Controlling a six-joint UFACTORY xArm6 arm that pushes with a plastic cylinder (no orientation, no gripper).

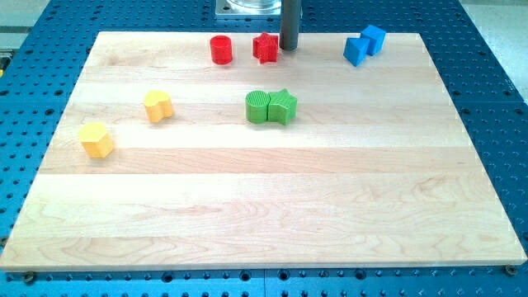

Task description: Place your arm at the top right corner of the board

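Near top edge, mid-board: my tip (288, 48) just right of red star block (266, 48), touching or nearly.
Rod upright, long axis vertical; no hand on it, holds nothing. Target corner at view's top right, beyond two blue blocks (364, 44), which sit in path, so I judge a skirting approach. Red cylinder (220, 49) left of star.

Red cylinder (220, 49), red star (266, 47), my tip (289, 47) just right of it, blue block (355, 50) touching blue cube (374, 39) along desk (264, 206) top, green block (257, 107) touching green star (283, 106) centrally, yellow heart (157, 106), yellow hexagon (97, 139) left
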